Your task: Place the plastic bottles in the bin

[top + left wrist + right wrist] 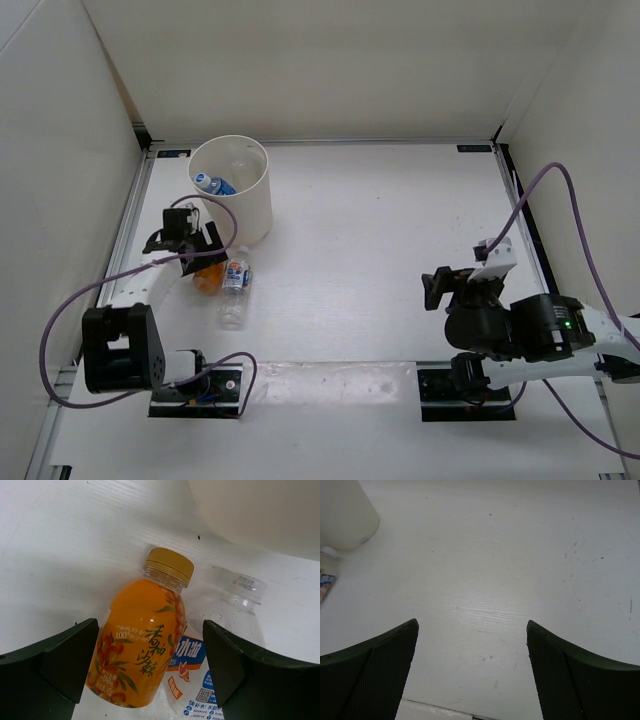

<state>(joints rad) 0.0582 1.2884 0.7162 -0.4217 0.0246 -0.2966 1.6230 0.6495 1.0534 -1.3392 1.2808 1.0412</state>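
Note:
The cream-white bin (247, 205) stands at the back left, with the blue-label bottle (210, 184) lying inside it. My left gripper (200, 250) is open, just in front of the bin and above the orange bottle (208, 279). In the left wrist view the orange bottle (142, 640) lies between my open fingers (60, 660), untouched, with the white-blue-red label bottle (220, 650) against its right side. That bottle (236, 272) lies on the table. My right gripper (435, 290) is open and empty, far to the right.
White walls enclose the table on the left, back and right. The bin wall (260, 515) is close beyond the bottles. The right wrist view shows bare table between my open right gripper (472, 650), with the bin (345, 515) and a bottle edge (326, 580) at far left.

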